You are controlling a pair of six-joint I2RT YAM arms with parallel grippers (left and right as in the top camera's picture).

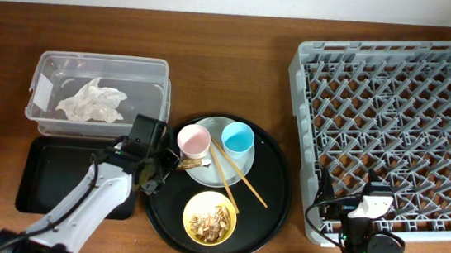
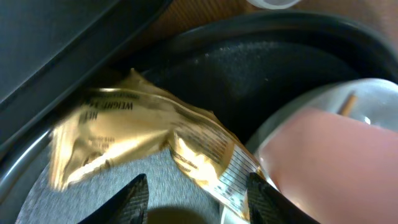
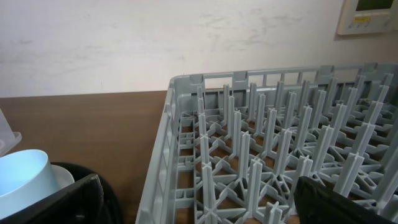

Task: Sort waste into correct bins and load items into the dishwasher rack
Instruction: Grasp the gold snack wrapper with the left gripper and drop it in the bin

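Note:
The gold-brown wrapper [image 2: 143, 130] lies on the round black tray's left side, against the pale plate [image 1: 220, 166] and the pink cup [image 2: 336, 155]. My left gripper [image 2: 198, 200] is open right over it, with the wrapper's striped end by the right finger. In the overhead view the left gripper [image 1: 153, 168] is at the tray's left rim. The white tissue [image 1: 91, 102] lies in the clear box [image 1: 49, 64]. The pink cup [image 1: 193, 141], the blue cup [image 1: 238, 136] and the chopsticks [image 1: 236, 174] are on the plate. The yellow bowl [image 1: 209, 217] holds food scraps. My right gripper [image 3: 205, 208] is open and empty at the grey rack's [image 1: 400, 118] front left corner.
The shallow black rectangular tray [image 1: 54, 178] lies in front of the clear box, partly under my left arm. The round black tray [image 1: 273, 189] sits between the bins and the rack. The blue cup [image 3: 22, 177] shows at the left edge of the right wrist view.

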